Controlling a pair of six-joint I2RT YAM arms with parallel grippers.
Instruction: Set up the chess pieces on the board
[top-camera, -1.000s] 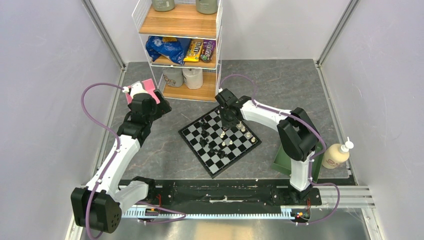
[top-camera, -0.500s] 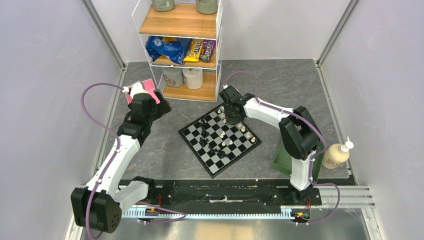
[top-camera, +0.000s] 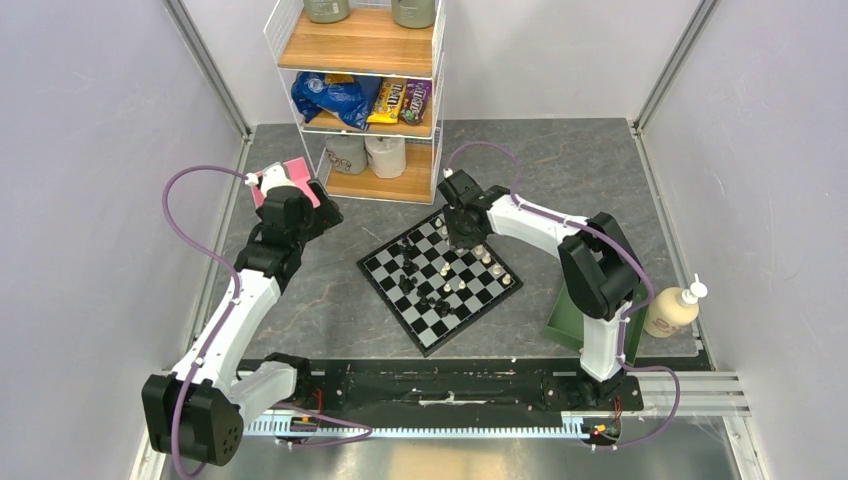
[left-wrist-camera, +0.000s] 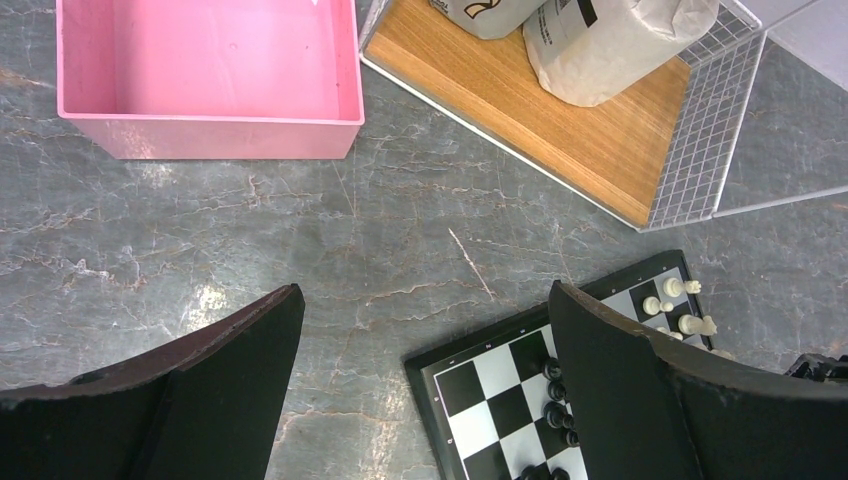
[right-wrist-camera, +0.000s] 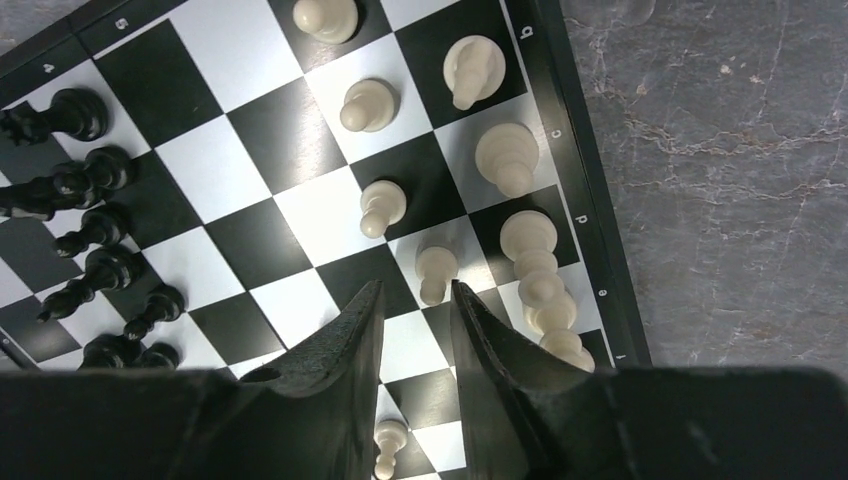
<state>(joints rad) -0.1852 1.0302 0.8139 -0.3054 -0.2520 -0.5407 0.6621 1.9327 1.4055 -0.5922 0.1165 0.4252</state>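
The board (top-camera: 430, 338) lies turned like a diamond in the middle of the table. Black chess pieces (right-wrist-camera: 90, 180) crowd its left side and cream chess pieces (right-wrist-camera: 507, 155) line its right edge. My right gripper (right-wrist-camera: 415, 288) hangs low over the cream side near the board's far corner (top-camera: 462, 235). Its jaws are slightly parted and hold nothing. A cream pawn (right-wrist-camera: 437, 272) stands just beyond the tips, and another (right-wrist-camera: 385, 445) stands on the board under the fingers. My left gripper (left-wrist-camera: 425, 292) is wide open over bare table, left of the board (left-wrist-camera: 500, 370).
A wire shelf (top-camera: 365, 100) with snacks and paper rolls stands behind the board. A pink box (top-camera: 290, 175) sits by the left arm, its wall (left-wrist-camera: 200, 135) close ahead of the left gripper. A green tray (top-camera: 562, 320) and a soap bottle (top-camera: 672, 310) are at the right.
The right gripper has shifted only slightly near the board's far corner, and its jaws have parted a little. The left arm has not moved.
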